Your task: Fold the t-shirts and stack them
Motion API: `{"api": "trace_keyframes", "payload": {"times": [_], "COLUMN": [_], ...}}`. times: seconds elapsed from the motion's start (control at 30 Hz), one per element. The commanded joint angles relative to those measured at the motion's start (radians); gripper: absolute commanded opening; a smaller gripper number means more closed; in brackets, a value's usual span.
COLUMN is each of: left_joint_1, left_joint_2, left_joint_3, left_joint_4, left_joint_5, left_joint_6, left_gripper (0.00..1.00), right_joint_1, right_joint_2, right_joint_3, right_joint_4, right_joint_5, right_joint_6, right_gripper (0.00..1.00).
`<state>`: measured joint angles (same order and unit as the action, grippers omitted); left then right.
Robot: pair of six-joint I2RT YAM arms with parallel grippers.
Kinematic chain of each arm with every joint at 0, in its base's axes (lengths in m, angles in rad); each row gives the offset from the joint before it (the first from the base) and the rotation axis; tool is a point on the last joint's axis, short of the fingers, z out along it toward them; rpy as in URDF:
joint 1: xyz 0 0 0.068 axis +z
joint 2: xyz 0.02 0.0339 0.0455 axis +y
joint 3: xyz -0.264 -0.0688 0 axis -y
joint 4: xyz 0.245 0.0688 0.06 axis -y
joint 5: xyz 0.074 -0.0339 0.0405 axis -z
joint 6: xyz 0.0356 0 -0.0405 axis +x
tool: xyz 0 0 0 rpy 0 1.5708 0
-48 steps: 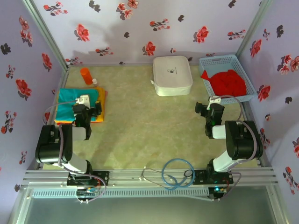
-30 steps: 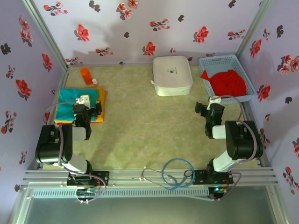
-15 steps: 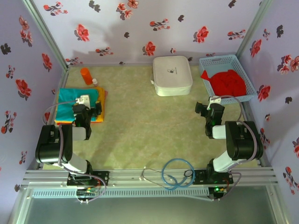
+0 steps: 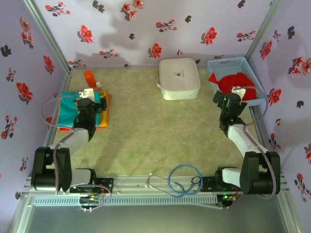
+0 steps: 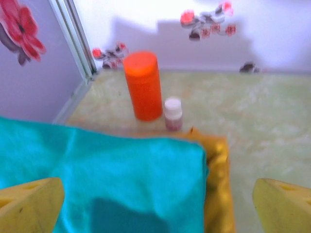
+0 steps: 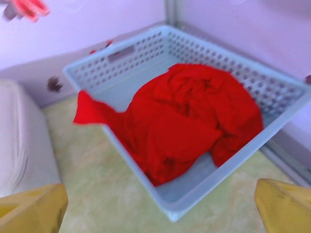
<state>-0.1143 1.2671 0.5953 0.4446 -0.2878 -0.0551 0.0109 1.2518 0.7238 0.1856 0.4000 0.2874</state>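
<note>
A crumpled red t-shirt lies in the light blue basket at the far right, one sleeve hanging over the near-left rim. At the left lies a flat stack with a teal t-shirt on top and orange and yellow cloth showing at its right edge. My left gripper hovers open over the stack's far part, nothing between its yellow fingers. My right gripper is open just short of the basket's near corner.
A white rounded case sits left of the basket. An orange bottle and a small white-capped bottle stand beyond the stack, near the back-left corner. A blue cable loop lies at the near rail.
Both arms have stretched away from their bases. The left gripper moved farther over the stack, the right gripper moved up to the basket. Both stay open.
</note>
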Motion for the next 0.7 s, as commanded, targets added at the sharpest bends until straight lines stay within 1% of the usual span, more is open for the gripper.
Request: {"api": "trace_keyframes", "payload": {"times": [0.0,0.07,0.17,0.23,0.33,0.53,0.67], "left_joint_1": [-0.037,-0.060,-0.104,-0.134,-0.185,-0.296,-0.354], "left_joint_2": [-0.058,-0.075,-0.077,-0.074,-0.077,-0.093,-0.109], "left_joint_3": [0.114,0.188,0.289,0.330,0.352,0.347,0.316], "left_joint_4": [-0.276,-0.395,-0.552,-0.625,-0.680,-0.753,-0.774], "left_joint_5": [-0.049,-0.010,0.038,0.053,0.087,0.099,0.104], "left_joint_6": [-0.103,-0.147,-0.173,-0.197,-0.228,-0.255,-0.277], "left_gripper": [0.98,0.97,0.97,0.97,0.96,0.96,0.96], "right_joint_1": [-0.011,-0.011,-0.018,-0.025,-0.045,-0.082,-0.127], "right_joint_2": [0.060,0.117,0.190,0.242,0.342,0.547,0.684], "right_joint_3": [0.194,0.303,0.431,0.504,0.619,0.807,0.885], "right_joint_4": [-0.364,-0.461,-0.536,-0.568,-0.632,-0.717,-0.740], "right_joint_5": [0.144,0.125,0.114,0.100,0.094,0.094,0.023], "right_joint_6": [0.154,0.178,0.224,0.246,0.301,0.356,0.399], "right_gripper": [0.99,0.99,0.99,0.99,0.99,0.99,0.97]}}
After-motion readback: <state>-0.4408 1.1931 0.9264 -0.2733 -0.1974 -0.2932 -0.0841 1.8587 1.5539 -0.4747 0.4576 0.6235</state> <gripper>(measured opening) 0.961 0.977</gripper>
